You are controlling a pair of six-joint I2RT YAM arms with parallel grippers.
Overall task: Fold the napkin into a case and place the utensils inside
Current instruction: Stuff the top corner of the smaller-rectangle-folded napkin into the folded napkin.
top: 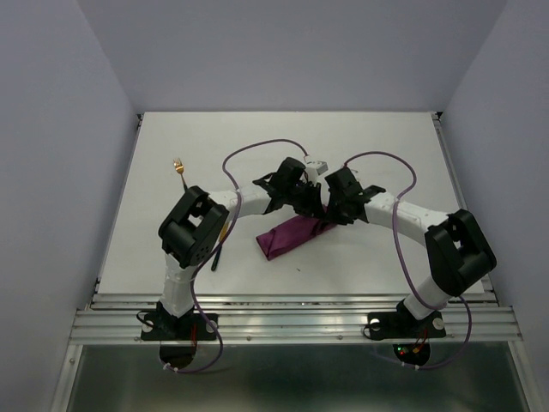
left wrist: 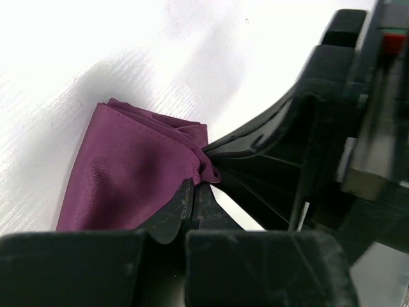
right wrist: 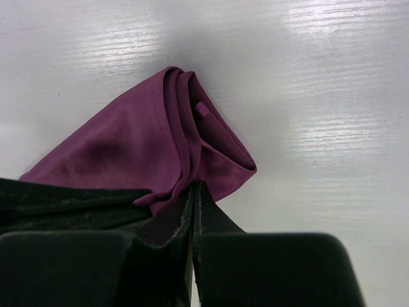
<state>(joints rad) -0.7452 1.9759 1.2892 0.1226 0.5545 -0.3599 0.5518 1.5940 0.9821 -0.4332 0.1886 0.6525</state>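
The plum-purple napkin (top: pixel 290 237) lies as a folded, layered strip on the white table, running from lower left to upper right. My left gripper (top: pixel 305 209) and right gripper (top: pixel 329 215) meet at its upper right end. In the left wrist view the left gripper (left wrist: pixel 193 185) is shut on a corner of the napkin (left wrist: pixel 128 166). In the right wrist view the right gripper (right wrist: pixel 195 189) is shut on the napkin's (right wrist: pixel 140 147) edge. The fork (top: pixel 179 166) lies at the left with its gold head up. The other utensil (top: pixel 218 254) lies by the left arm, mostly hidden.
The white table (top: pixel 386 154) has raised rails along its left and right sides and a metal frame at the near edge. Purple cables loop above both arms. The right gripper's black body (left wrist: pixel 300 147) fills the right of the left wrist view.
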